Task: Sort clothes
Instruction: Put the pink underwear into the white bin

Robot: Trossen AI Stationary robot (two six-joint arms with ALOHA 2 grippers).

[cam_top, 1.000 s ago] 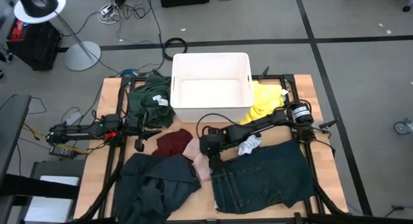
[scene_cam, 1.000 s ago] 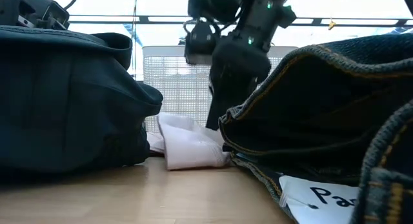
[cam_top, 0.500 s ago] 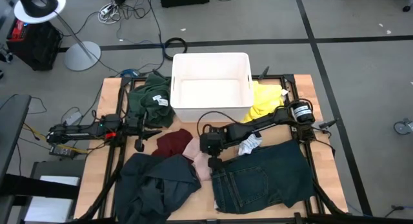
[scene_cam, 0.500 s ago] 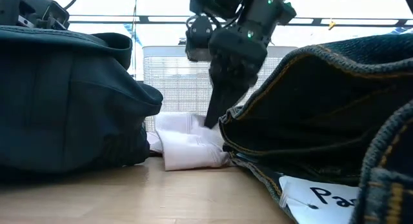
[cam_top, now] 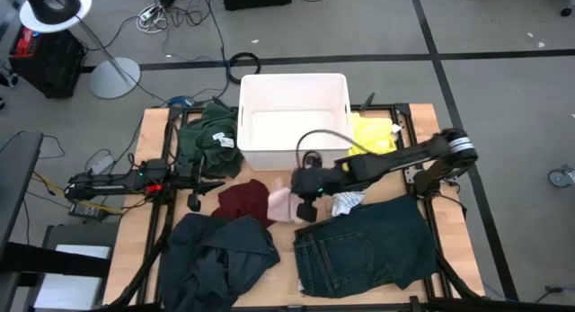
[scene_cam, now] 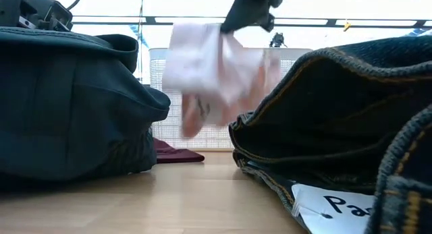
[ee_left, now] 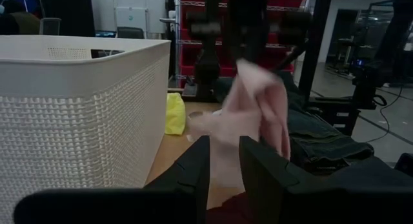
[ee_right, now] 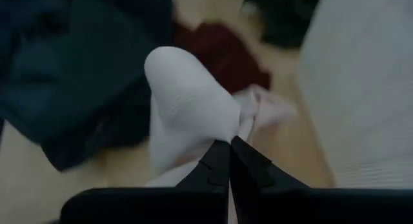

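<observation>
My right gripper is shut on a pale pink piece, which hangs in the air between the dark jacket and the blue jeans. The maroon piece lies flat on the table beneath it. A green top lies left of the white tub and a yellow piece lies right of it. Small pale socks lie at the jeans' far edge. At the table's left, my left gripper stands open, with nothing between its fingers. My right gripper pinches a bunched fold of the pink piece between its two fingertips. The fingers come from above, pointing down. The cloth hangs slack below them, and its lower end is clear of the table.
The white tub stands at the table's far middle. The jacket heaps up at the near left and the jeans spread over the near right. A white paper label lies by the jeans at the near edge. Bare wood shows between the two heaps.
My right gripper has shut on the pink piece, which lay on the table between jacket and jeans, and has risen with it. The piece is now lifted clear and hangs below the fingers, uncovering the maroon piece behind.
</observation>
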